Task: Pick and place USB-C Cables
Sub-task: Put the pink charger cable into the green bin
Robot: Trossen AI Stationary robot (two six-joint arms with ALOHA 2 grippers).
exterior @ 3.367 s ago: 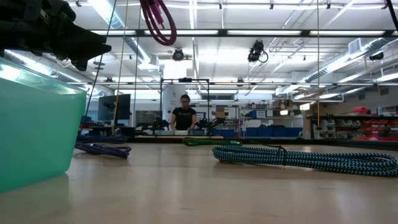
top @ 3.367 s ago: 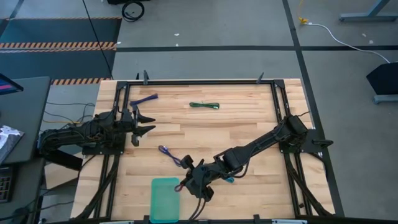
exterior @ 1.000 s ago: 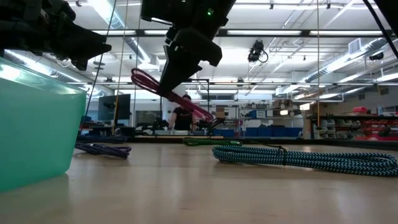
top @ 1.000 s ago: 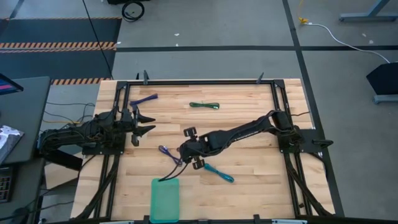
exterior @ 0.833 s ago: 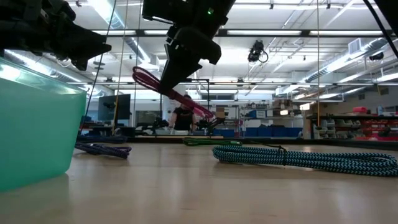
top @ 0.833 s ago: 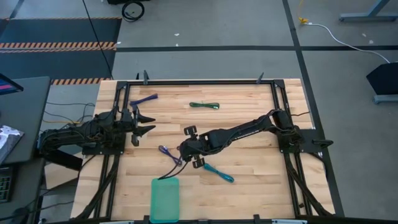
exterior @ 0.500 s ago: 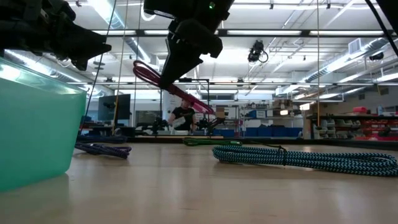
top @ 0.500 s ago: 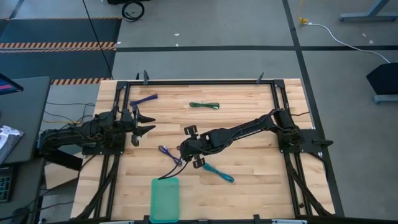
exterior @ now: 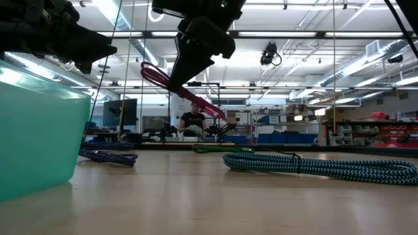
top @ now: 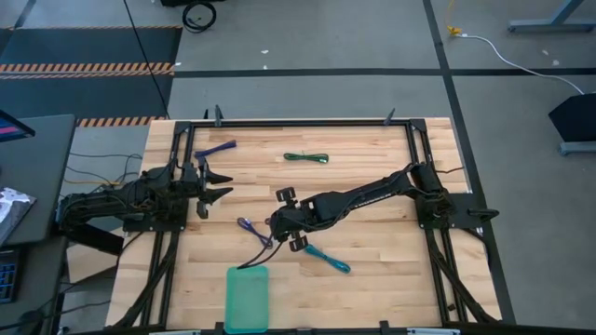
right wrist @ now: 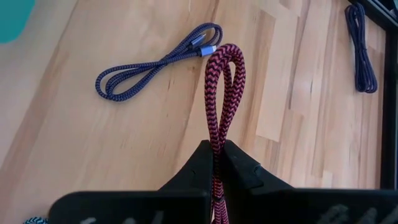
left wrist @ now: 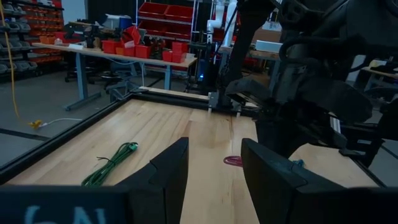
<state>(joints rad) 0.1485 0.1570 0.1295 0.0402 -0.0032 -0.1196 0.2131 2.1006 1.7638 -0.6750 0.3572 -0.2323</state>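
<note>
A: Above the middle of the table, the right gripper is held clear of the wood, its fingers clamped on the maroon cable. The folded loop is seen projecting forward from between the fingers in the right wrist view; in the low view the cable slants down and away from the gripper, not touching the tabletop.

B: Noted. Remaining cables?

A: The violet cable is laid flat on the wood just beside the right gripper, on its left-arm side. The teal cable is found near the gripper on the front side. The dark green cable and the blue-purple cable are placed toward the far edge, the latter close to the left gripper.

B: Tray and left arm?

A: The teal tray is set at the front edge; whether anything lies inside cannot be told. The left gripper is parked at the left side, fingers spread apart, nothing between them.
</note>
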